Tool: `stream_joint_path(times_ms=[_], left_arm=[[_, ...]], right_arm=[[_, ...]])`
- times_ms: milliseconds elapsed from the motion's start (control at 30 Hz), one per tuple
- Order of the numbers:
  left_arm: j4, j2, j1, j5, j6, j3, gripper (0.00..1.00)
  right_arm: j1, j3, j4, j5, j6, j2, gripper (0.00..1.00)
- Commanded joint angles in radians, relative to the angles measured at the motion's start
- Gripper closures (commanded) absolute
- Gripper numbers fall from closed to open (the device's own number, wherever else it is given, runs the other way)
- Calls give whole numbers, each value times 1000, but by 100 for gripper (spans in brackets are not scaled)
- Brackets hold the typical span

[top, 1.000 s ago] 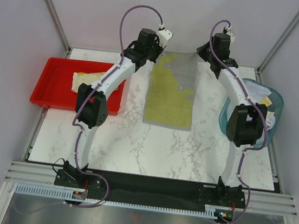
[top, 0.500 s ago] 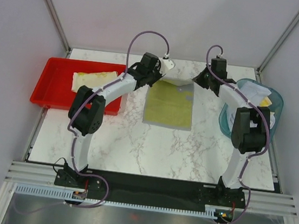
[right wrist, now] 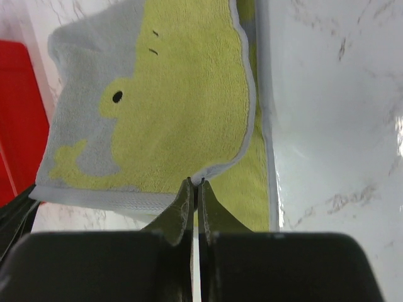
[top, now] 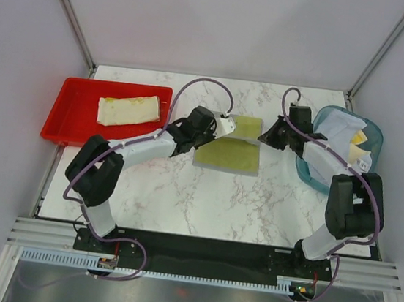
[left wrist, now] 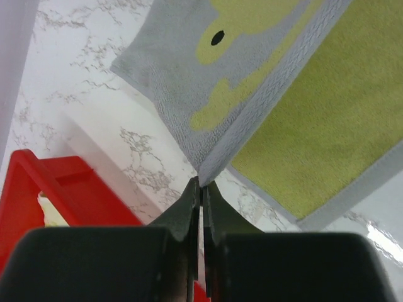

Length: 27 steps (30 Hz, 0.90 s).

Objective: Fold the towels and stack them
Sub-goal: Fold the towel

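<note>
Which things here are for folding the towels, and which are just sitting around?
For the job: grey and yellow towel in the middle, folded pale yellow towel on the left, heap of towels on the right.
Just sitting around: red tray, teal basket, marble table.

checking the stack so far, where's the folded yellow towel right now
In the top view, the folded yellow towel lies inside the red tray on the left side of the table, just beyond the left arm.
</note>
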Motion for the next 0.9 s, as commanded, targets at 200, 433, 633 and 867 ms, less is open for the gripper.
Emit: stream_joint_path(times_ms=[200, 433, 633, 867], left_arm=[[53, -66, -79, -154, -18, -169, 98], [51, -59, -108, -214, -65, -225, 90], [42, -118, -116, -244, -81, -268, 55], [-71, -227, -81, -202, -298, -183, 41]], right_arm=[[11, -225, 38, -4, -22, -120, 100], [37, -309, 98, -10, -17, -115, 100], [48, -326, 102, -5, -13, -107, 100], [56, -352, 79, -17, -34, -143, 96]])
